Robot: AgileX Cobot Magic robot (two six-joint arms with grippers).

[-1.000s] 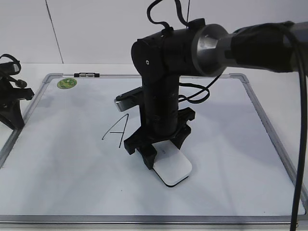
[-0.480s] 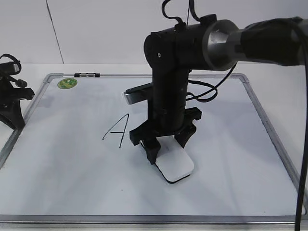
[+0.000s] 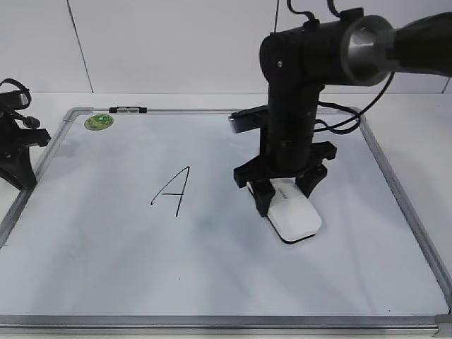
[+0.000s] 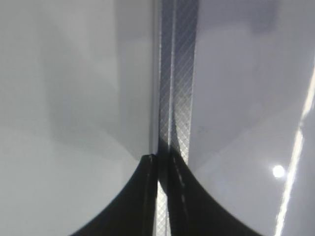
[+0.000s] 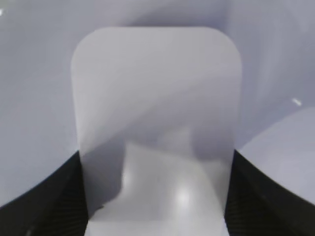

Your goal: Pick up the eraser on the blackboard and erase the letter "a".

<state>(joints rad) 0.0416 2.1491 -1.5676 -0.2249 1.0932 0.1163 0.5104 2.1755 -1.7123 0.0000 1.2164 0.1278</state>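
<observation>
Right arm has dragged the eraser (image 3: pixel 295 215) toward 3 o'clock across the blackboard (image 3: pixel 106 240) since a second ago; it was just right of the capital "A" (image 3: pixel 173 191), now well apart from it. No lowercase "a" shows anywhere on the surface, so I judge the wipe is done or nearly done.

Right gripper (image 3: pixel 282 192) jaws are shut on the eraser's two long sides, eraser lying flat with its felt face on the board; the wrist view shows the white top (image 5: pixel 156 113) centred between the jaws, near end tucked in, far end sticking out.

Handling, as a judgement: light, rigid plastic shell, smooth and a bit slippery, so side grip near mid-length is right.

Left gripper (image 4: pixel 162 196) idles at 9 o'clock over the board frame, jaws pressed together, holding nothing.
</observation>
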